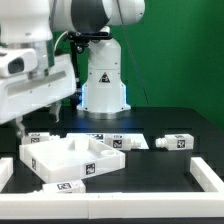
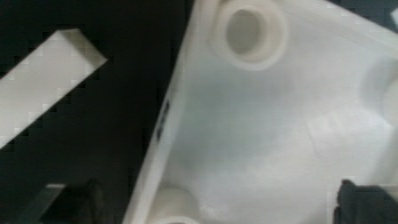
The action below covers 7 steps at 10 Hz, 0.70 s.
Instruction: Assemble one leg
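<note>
A white square tabletop with raised rims and marker tags lies on the black table at the front left of the exterior view. Three white legs lie behind it: one at the right, one in the middle, one at the left. My gripper hangs at the far left, just above the tabletop's left back corner. In the wrist view the gripper is open, its dark fingertips wide apart, the right one over the tabletop and the left one over the black table, close to a round screw socket. It holds nothing.
White border rails lie at the front left and front right of the table. The arm's white base stands at the back centre. A white bar lies beside the tabletop in the wrist view.
</note>
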Motion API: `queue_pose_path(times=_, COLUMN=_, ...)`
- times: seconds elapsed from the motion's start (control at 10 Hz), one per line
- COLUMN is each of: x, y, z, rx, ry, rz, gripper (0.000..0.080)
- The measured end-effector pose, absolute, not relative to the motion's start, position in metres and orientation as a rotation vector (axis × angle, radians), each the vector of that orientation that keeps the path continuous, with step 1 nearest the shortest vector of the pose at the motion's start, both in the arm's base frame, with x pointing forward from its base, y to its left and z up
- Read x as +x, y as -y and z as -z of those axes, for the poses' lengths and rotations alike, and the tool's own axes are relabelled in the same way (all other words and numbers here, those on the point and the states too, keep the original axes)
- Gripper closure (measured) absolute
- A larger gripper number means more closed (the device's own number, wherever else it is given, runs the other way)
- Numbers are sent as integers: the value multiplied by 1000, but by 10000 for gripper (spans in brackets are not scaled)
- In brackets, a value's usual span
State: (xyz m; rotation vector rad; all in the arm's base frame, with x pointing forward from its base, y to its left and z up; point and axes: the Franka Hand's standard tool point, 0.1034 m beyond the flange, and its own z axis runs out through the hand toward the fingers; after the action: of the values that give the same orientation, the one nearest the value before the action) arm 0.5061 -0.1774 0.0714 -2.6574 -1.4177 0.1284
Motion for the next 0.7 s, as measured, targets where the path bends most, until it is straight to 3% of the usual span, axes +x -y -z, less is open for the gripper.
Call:
queue_pose_path(times=0.3, x=506, y=176, z=-70, rx=-2668, ry=1406, rz=-127, gripper=151)
queue_pose_path(times=0.5, x=523, y=182, z=-66, rx=-2799, ry=1355, rz=-15, gripper=151)
queue_pose_path(times=0.7, x=530, y=163, z=-56, rx=-2957, ry=1166, rz=125, gripper=151)
